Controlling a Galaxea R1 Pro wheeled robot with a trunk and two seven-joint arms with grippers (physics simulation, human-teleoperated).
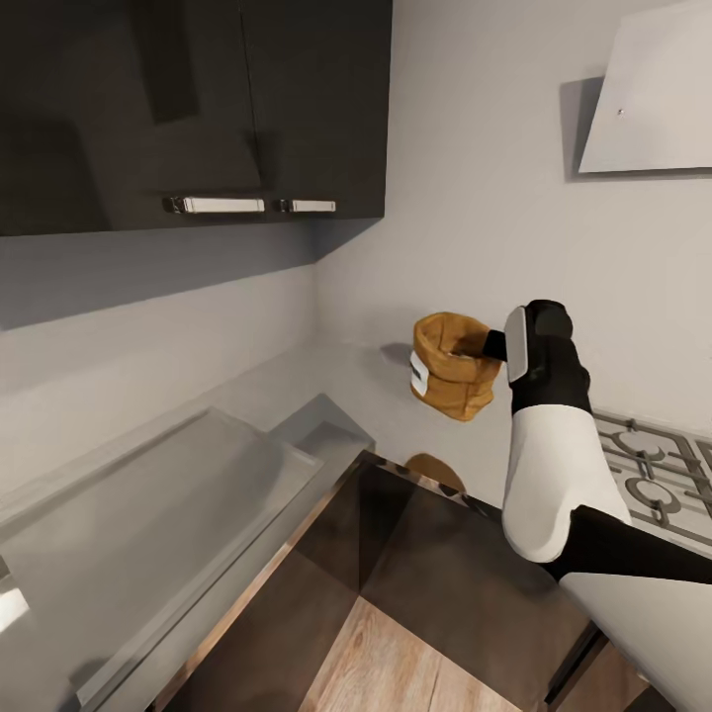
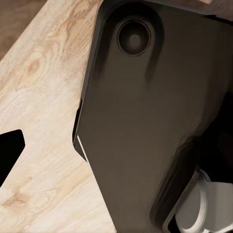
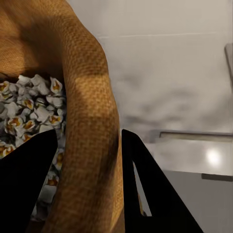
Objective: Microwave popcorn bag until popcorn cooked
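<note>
Carrying step: popcorn bag (image 1: 453, 364) hanging clear above the tabletop (image 1: 326, 381), roughly 3 o'clock of centre in the head view, its shadow lying on the surface beneath. Right jaws (image 3: 90, 182) pinching the bag's rolled rim, one finger inside, one outside. Popcorn (image 3: 29, 109) inside looking white and puffed, so possibly already cooked. Left jaws: cannot tell, wrist view taken up by dark robot body over wood floor (image 2: 43, 97). Next: locating the microwave and swinging over level, avoiding spill. Gas hob (image 1: 658, 475) at 4 o'clock, wall cabinets (image 1: 188, 109) at 11, hood (image 1: 653, 94) at 1.
</note>
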